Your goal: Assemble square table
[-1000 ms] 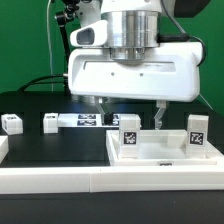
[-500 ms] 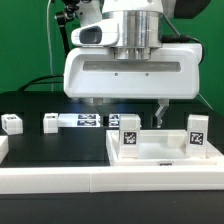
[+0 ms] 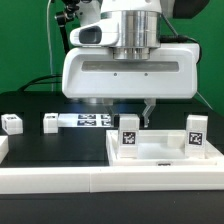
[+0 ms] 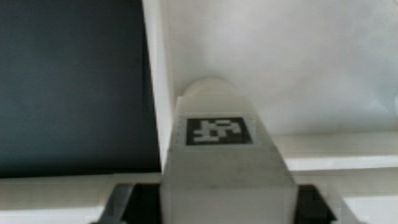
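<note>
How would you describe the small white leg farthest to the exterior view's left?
Start at the big white tray-like top on the exterior view's right. Move toward that view's left, past the marker board and the leg beside it. The wanted leg stands alone, last in the row, nearest the picture's edge.

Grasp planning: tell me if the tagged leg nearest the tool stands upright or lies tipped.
Upright: the leg stands on end, taller than wide, tag facing the exterior camera.
</note>
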Robot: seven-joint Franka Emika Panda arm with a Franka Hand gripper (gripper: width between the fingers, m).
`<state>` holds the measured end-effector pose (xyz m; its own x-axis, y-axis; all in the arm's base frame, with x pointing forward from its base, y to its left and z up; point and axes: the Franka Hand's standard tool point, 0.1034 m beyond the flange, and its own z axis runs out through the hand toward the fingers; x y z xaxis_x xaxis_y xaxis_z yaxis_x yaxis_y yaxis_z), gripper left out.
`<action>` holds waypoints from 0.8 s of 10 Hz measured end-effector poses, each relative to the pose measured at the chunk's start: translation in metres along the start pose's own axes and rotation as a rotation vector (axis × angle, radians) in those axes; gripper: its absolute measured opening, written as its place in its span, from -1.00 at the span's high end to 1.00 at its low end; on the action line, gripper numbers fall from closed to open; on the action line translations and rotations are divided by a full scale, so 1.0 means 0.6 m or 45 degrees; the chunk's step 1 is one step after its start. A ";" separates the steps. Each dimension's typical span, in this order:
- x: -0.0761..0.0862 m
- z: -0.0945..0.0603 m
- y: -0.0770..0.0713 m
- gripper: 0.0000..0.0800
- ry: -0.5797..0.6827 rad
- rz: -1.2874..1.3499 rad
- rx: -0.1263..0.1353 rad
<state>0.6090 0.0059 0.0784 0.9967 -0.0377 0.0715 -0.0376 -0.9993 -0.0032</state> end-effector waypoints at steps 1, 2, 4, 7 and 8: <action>0.000 0.000 0.000 0.27 0.000 0.003 0.000; 0.000 0.000 -0.001 0.27 0.000 0.137 0.003; 0.000 0.000 0.000 0.27 0.001 0.268 0.004; -0.003 0.002 0.001 0.27 0.032 0.664 0.033; -0.004 0.002 0.002 0.27 0.035 0.844 0.045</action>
<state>0.6066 0.0049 0.0770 0.7611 -0.6450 0.0683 -0.6394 -0.7638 -0.0882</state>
